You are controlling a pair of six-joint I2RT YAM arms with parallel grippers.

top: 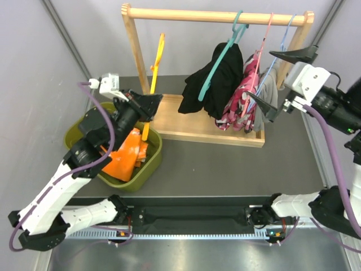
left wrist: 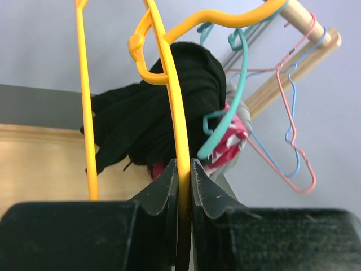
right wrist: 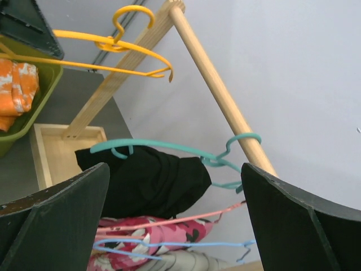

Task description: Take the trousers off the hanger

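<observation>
Top external view: a green bin (top: 152,161) sits near the desk's (top: 225,164) left edge, just beside the wooden rack (top: 214,16), and open desk stretches in front of the rack. An orange garment (top: 127,155) lies crumpled in the bin. The left pincer (top: 148,107) is clamped on a bare yellow hanger (top: 155,65), which stands upright over the bin's far rim. The right pincer (top: 279,79) gapes wide by the rack's right post.

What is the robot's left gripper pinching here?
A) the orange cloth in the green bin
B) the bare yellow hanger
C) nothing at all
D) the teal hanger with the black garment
B: the left gripper is closed on a rod of the yellow hanger, which carries no clothing.
</observation>
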